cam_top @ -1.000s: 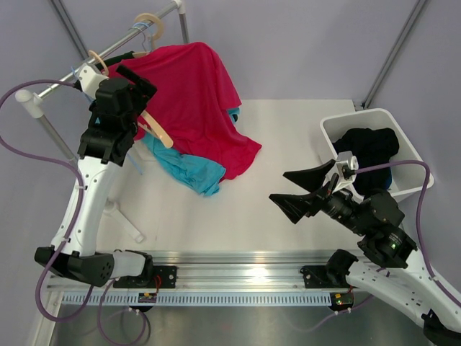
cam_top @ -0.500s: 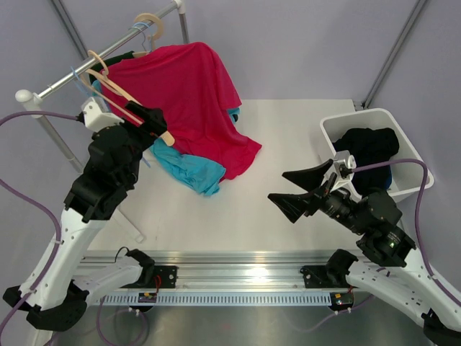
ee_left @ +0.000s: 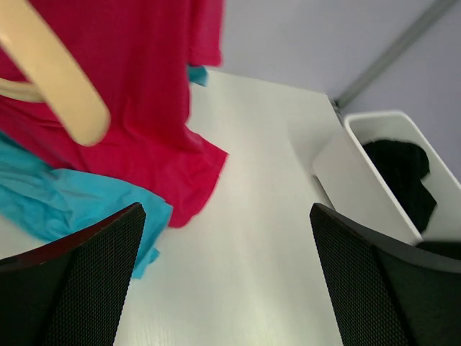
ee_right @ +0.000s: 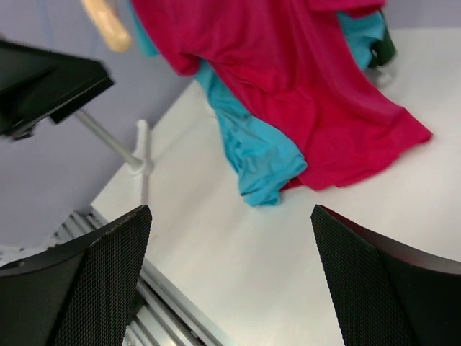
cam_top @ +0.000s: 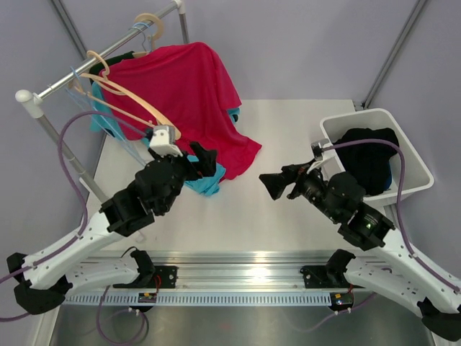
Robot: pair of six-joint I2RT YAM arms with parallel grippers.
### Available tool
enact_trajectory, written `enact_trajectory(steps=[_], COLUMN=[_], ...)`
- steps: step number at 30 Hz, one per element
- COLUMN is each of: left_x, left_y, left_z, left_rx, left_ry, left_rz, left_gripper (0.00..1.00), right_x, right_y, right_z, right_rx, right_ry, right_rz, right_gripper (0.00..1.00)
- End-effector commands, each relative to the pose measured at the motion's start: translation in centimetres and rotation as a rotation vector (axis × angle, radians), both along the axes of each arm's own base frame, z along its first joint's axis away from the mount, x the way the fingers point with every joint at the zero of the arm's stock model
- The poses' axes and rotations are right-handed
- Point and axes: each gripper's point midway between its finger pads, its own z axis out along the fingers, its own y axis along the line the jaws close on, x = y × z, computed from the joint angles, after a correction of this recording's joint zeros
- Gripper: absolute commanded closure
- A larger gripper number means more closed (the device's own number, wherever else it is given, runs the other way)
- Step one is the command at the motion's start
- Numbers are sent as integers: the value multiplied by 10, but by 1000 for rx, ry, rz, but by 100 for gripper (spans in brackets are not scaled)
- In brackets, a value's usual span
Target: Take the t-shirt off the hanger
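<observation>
Left hand (cam_top: 204, 160), wide open and empty, hovers just near-left of the crimson fabric t-shirt (cam_top: 198, 94), closer than the equally open, empty right hand (cam_top: 277, 185).

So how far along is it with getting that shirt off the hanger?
Done: the dark t-shirt is off and in the white bin. The whole wooden hanger is bare, and the red t-shirt still hangs by the rail, hem on the table. Nothing is in hand: the jaws of the left arm and right arm are open and empty. Nothing remains.
</observation>
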Motion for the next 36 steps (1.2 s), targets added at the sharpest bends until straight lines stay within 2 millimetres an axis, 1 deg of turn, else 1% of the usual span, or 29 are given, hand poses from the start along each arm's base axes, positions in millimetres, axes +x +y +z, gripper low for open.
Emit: enact_trajectory(steps=[1,2,3,4,5,6,7,8,9,10,13,14,15,16,17,20,22,23,24,25,26,30,32,36], left_x=[-9,-12,-17,-23,-28,-32,-37,-39,-41,-45,-54,-56,-59,-62,-64,-65,-71,-72,-73,-72,-72,-69,-70,-70], left_y=[-43,-52,-61,-72,-79,-85,-90,-91,-92,-97,-103,-103,-102,-101,-95,-82,-75,-73,-71,-65,-63,-51,-50,-49], left_z=[9,5,-2,0,-2,-3,-9,-11,-15,-22,-34,-47,-45,-48,-50,-52,-50,-49,-55,-52,-56,-54,-53,-53], left_rx=[34,53,92,79,81,87,84,85,93,96,124,149,139,140,131,111,99,97,103,90,95,83,78,78], left_ry=[-114,-125,-142,-159,-167,-182,-183,-184,-186,-191,-203,-196,-218,-230,-252,-273,-290,-294,-286,-288,-282,-285,-282,-280], left_rz=[-165,-208,-259,-329,-372,-415,-456,-469,-484,-518,-592,-611,-623,-636,-627,-590,-596,-599,-599,-574,-565,-515,-515,-514], left_gripper=[1,1,1,1,1,1,1,1,1,1,1,1,1,1,1,1,1,1,1,1,1,1,1,1], right_x=[24,31,32,34,35,34,33,35,34,33,32,32,32,35,36,34,34,34,34,35,35,35,33,33], right_y=[-27,-36,-38,-41,-46,-47,-53,-59,-61,-63,-61,-59,-58,-55,-53,-40,-38,-39,-39,-40,-40,-46,-46,-47], right_z=[-4,-6,-9,-12,-14,-15,-23,-22,-22,-25,-29,-39,-46,-56,-62,-70,-74,-74,-73,-72,-72,-71,-67,-68], right_rx=[-24,-36,-35,-41,-60,-47,-66,-53,-27,-37,-39,-60,-75,-83,-94,-109,-116,-109,-111,-103,-108,-93,-76,-73], right_ry=[70,78,101,117,141,166,200,215,239,254,260,269,273,271,270,288,283,276,262,247,236,218,199,194], right_rz=[-223,-286,-310,-330,-360,-374,-401,-447,-466,-475,-459,-450,-451,-450,-443,-378,-368,-368,-366,-363,-362,-380,-372,-377], right_gripper=[0,0,1,0,1,1,1,0,1,0,0,1,1,0,0,0,0,1,1,1,0,1,1,1])
